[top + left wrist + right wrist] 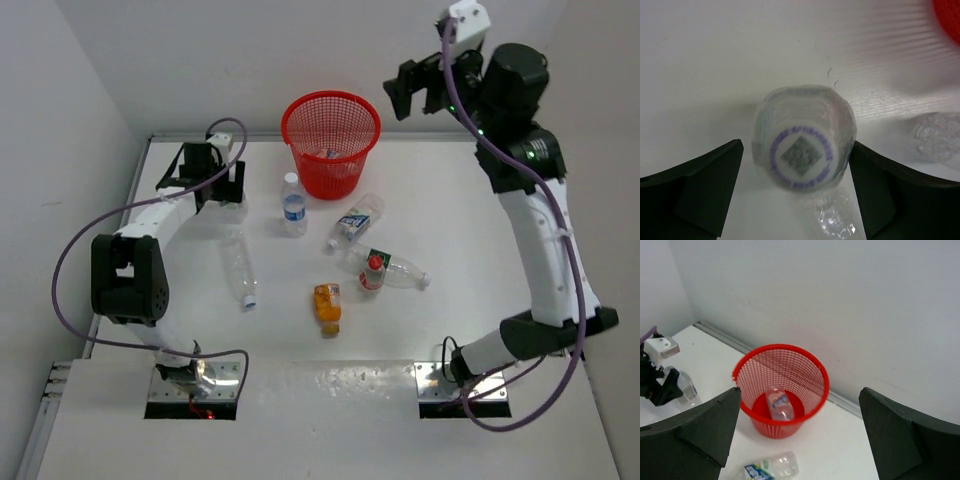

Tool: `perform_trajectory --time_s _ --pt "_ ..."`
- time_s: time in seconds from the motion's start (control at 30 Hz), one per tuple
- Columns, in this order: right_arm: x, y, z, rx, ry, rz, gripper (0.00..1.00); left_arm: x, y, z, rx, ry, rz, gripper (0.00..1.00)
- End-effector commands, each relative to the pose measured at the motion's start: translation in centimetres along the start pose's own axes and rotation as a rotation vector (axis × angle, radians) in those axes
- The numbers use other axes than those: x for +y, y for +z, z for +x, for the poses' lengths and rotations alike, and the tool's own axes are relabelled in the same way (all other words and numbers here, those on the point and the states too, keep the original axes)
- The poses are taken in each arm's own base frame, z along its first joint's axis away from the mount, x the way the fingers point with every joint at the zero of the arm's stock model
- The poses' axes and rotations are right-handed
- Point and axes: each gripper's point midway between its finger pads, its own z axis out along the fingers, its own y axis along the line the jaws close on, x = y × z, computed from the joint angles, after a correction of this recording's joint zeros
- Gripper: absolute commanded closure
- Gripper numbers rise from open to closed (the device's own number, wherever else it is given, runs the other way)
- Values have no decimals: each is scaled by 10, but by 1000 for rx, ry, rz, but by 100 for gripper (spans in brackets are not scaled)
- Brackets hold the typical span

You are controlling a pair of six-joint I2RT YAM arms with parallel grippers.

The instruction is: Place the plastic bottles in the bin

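The red mesh bin (330,138) stands at the back centre with one clear bottle (779,404) lying inside. My left gripper (222,192) is low over the table, jaws open on either side of an upright clear bottle (804,137) with a white, purple-ringed cap; the left finger (715,180) stands apart from it. My right gripper (412,92) is open and empty, held high to the right of the bin. On the table are an upright blue-labelled bottle (292,205), a lying clear bottle (240,265), a lying blue-labelled bottle (355,222), a red-capped one (385,268) and an orange one (327,306).
The bin's rim (781,347) shows below the right gripper (800,392); its red edge (947,17) is at the left wrist view's top right. Walls close the table at the back and left. The lying clear bottle (937,135) sits just nearer to me than the left gripper (796,150).
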Motion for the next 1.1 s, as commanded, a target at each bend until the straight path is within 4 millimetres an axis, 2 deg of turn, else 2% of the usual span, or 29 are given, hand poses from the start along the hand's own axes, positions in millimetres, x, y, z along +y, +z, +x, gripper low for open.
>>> perform_trajectory --time_s 0.0,0.03,0.07,0.1,0.13,0.17,0.2,0.23,0.27,0.3,0.33,0.37,0.4,0.43,0.47,0.5,0.57,0.63,0.67,0.7,0.73,0.77,0.87,0.9,0.93,0.97,1.0,1.03,1.07 --pt "-10 -11 50 145 47 29 1 4 18 -32 -95 -11 -36 8" --pt "-13 -20 47 136 45 40 1 2 23 -30 -91 -10 -27 12" --pt "-17 -26 67 177 55 53 1 -2 26 -30 -90 1 -3 17" --pt "-18 -33 68 182 57 59 1 -4 28 -34 -97 2 11 31" --pt "-18 -37 74 199 92 67 1 -5 26 -37 -99 13 19 37" --pt "-23 -41 95 248 107 77 1 -10 22 -45 -120 16 48 43" --pt "-21 -49 101 270 112 70 2 -5 7 -64 -165 24 47 54" --pt "-21 -55 115 303 121 71 2 -5 -4 -76 -189 25 45 59" --pt "-23 -58 133 341 132 65 3 -3 -18 -91 -224 36 41 63" --pt "-23 -61 141 360 140 62 3 -3 -42 -124 -306 41 44 64" --pt "-25 -72 153 387 144 68 3 3 -61 -142 -345 39 32 65" --pt "-21 -75 167 417 155 53 3 4 -94 -170 -427 34 26 66" --pt "-18 -79 182 451 139 30 3 1 -129 -207 -530 48 47 66" --pt "-20 -86 185 458 133 31 4 -12 -150 -226 -590 53 80 66" --pt "-14 -90 200 493 143 9 4 -20 -170 -243 -642 46 107 66" --pt "-10 -93 204 501 145 -6 4 -31 -200 -268 -723 58 152 66" --pt "-5 -98 219 539 160 -24 4 -60 -211 -284 -759 44 244 66" --pt "-2 -102 225 556 171 -34 4 -84 -206 -298 -768 45 330 66" --pt "0 -104 228 564 174 -39 4 -103 -202 -300 -762 48 371 66" --pt "1 -106 232 575 176 -39 6 -112 -194 -302 -754 49 381 66" --pt "2 -109 237 590 181 -38 6 -120 -195 -310 -769 55 397 66" --pt "1 -113 238 598 176 -29 6 -136 -172 -306 -736 64 407 66" --pt "1 -120 245 620 175 -18 6 -160 -158 -315 -746 82 435 65" --pt "1 -124 249 629 175 -12 6 -173 -135 -309 -714 93 441 63" --pt "0 -127 249 630 176 -5 6 -180 -128 -310 -715 96 450 62" --pt "0 -128 251 633 177 -4 6 -180 -124 -315 -721 92 440 55" --pt "1 -132 252 634 175 0 6 -193 -104 -307 -690 97 455 49" --pt "0 -133 256 644 178 4 6 -198 -98 -306 -684 94 445 41" --pt "1 -134 257 645 175 1 6 -198 -94 -309 -689 90 436 28"
